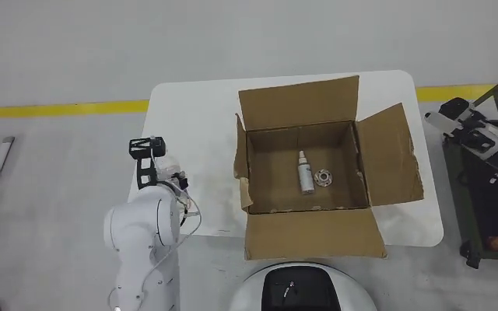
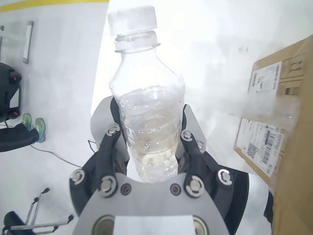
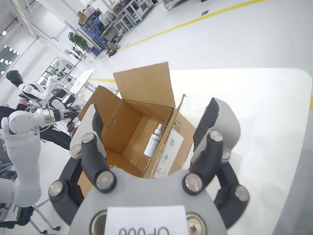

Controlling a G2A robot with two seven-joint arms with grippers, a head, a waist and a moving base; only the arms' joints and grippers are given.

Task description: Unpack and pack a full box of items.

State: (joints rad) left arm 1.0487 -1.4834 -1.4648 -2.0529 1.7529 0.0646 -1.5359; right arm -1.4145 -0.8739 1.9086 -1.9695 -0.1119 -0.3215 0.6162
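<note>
An open cardboard box (image 1: pixel 299 101) stands in the middle of the white table (image 1: pixel 194 117). On its floor lie a white spray bottle (image 1: pixel 305 172) and a small round metal part (image 1: pixel 324 177). My left gripper (image 1: pixel 146 162) is over the table's left edge, away from the box. In the left wrist view it (image 2: pixel 150 113) is shut on a clear water bottle (image 2: pixel 146 94) with a white cap, which holds some water. My right gripper (image 3: pixel 154 108) hangs open and empty at the table's right edge, beside the box (image 3: pixel 132 121).
All the box flaps are folded outward, the near one (image 1: pixel 311 233) reaching the table's front edge. Bare tabletop lies left of the box (image 1: pixel 202 155). A dark equipment cart (image 1: pixel 471 163) stands off the table's right side. A labelled box side (image 2: pixel 273 123) is close to the held bottle.
</note>
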